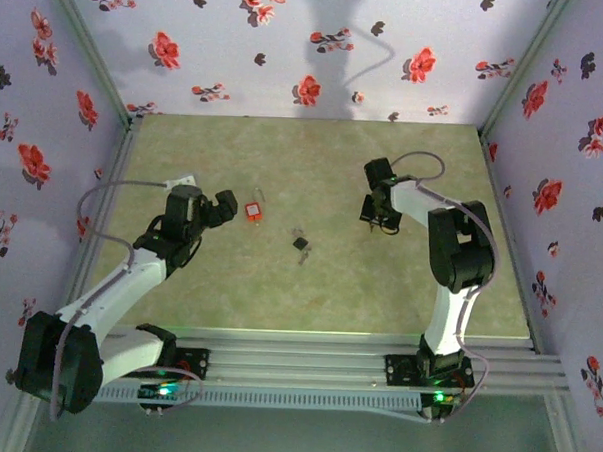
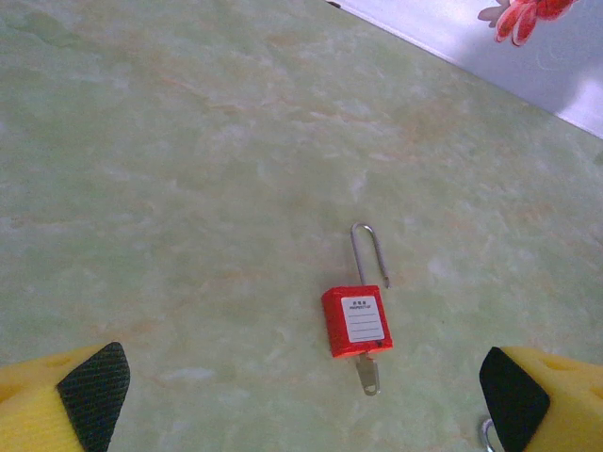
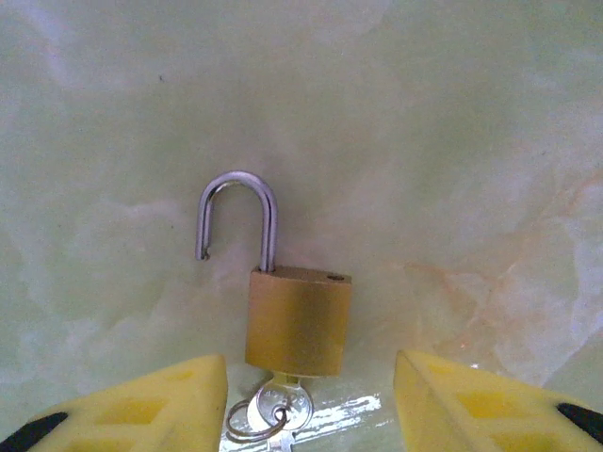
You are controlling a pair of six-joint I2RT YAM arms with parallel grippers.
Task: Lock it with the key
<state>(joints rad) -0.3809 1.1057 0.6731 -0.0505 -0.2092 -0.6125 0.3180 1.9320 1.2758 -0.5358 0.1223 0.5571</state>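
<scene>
At the left of the top view the left gripper [image 1: 230, 205] stands spread wide and empty, and the red padlock [image 1: 253, 211] lies on the table [image 1: 314, 167] just beside it, on its right. From the left wrist, that padlock [image 2: 356, 322] sits ahead of the open fingers [image 2: 94, 386], clear of both and right of the midline between them. Its long axis runs almost straight up the frame. The unlatched shackle [image 2: 367, 250] points to the top and its key [image 2: 368, 374] sticks out toward the lower edge. Near the middle of the top view lies a small dark object [image 1: 301, 243], well apart from both arms and too small to identify. At the right, the right gripper [image 1: 374, 217] is bent down to the table. Its wrist view carries the relation that matters: the brass padlock [image 3: 299, 320] lies between the yellow fingers [image 3: 170, 395], with a gap on each side, so the jaws are part-way apart and grip nothing. The lock's long axis runs up the frame. The open shackle [image 3: 237, 202] is at upper centre, its free end hanging left of the body. The inserted key [image 3: 283, 405] and key ring [image 3: 247, 424] are at the bottom edge. I judge the right arm better placed, squeezing across the body's width.
</scene>
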